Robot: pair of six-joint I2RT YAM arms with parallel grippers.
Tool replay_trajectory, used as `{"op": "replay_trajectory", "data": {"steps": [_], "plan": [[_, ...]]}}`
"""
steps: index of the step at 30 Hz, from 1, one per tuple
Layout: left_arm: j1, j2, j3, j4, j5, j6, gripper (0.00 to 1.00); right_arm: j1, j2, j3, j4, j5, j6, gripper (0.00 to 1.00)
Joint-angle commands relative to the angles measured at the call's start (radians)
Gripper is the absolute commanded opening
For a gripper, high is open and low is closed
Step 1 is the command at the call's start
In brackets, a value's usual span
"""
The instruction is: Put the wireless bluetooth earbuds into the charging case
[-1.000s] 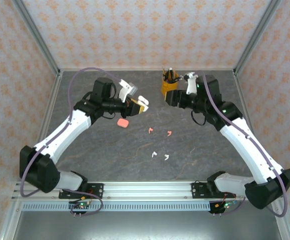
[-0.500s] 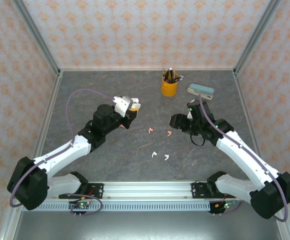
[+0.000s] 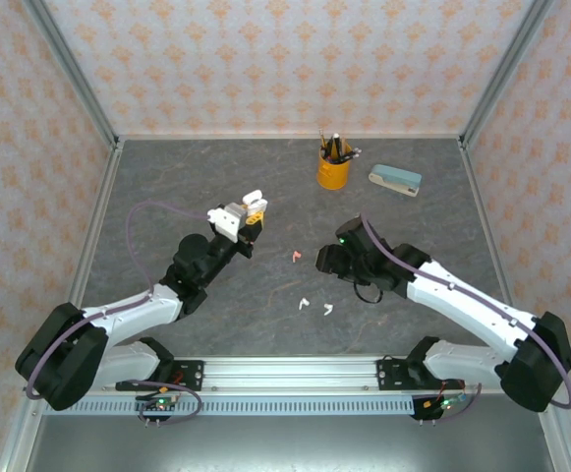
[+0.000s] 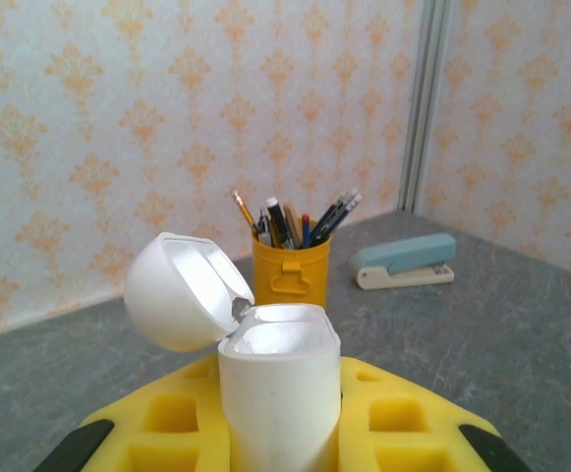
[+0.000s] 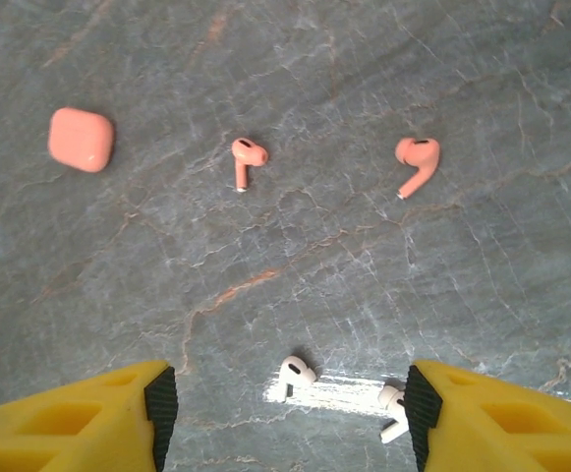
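Observation:
My left gripper (image 4: 278, 438) is shut on a white charging case (image 4: 278, 388), held upright with its lid (image 4: 175, 292) flipped open to the left. From above, this gripper (image 3: 246, 218) and the case (image 3: 253, 200) hang left of centre. My right gripper (image 5: 288, 405) is open and points down at the table. One white earbud (image 5: 293, 376) lies between its fingers, and another white earbud (image 5: 393, 410) lies right beside the right finger. Two salmon-pink earbuds (image 5: 247, 157) (image 5: 418, 160) lie farther off, and a shut pink case (image 5: 81, 139) lies to their left. The right gripper (image 3: 326, 260) hovers near a pink earbud (image 3: 295, 257) and the white earbuds (image 3: 305, 304) (image 3: 328, 309).
A yellow cup of pens (image 3: 333, 165) and a pale blue stapler (image 3: 395, 179) stand at the back right of the grey stone-patterned table (image 3: 187, 177). Patterned walls with metal posts close in the back and both sides.
Both arms have drawn back toward the near side. The right gripper left the pen cup and came down over the earbuds. The left gripper carried the open white case to the left.

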Motion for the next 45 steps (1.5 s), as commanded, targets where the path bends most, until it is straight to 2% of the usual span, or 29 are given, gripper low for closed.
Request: {"op": "replay_trajectory", "data": {"steps": [1,6,16,30,45], "plan": [[-0.005,-0.024,-0.015,0.147,0.04,0.051,0.0,0.037,0.026,0.012,-0.008,0.122,0.118,0.63],[-0.005,-0.014,-0.029,0.179,0.05,0.074,0.0,0.099,0.111,0.052,-0.043,0.183,0.186,0.62],[0.002,0.07,-0.056,0.338,-0.026,0.035,0.0,0.208,0.296,0.122,-0.109,0.254,0.307,0.62],[0.038,0.067,-0.066,0.372,-0.045,0.006,0.0,0.286,0.452,0.144,-0.066,0.215,0.432,0.6],[0.069,0.015,-0.098,0.368,-0.049,-0.016,0.0,0.294,0.572,0.187,-0.035,0.164,0.48,0.56]]}}
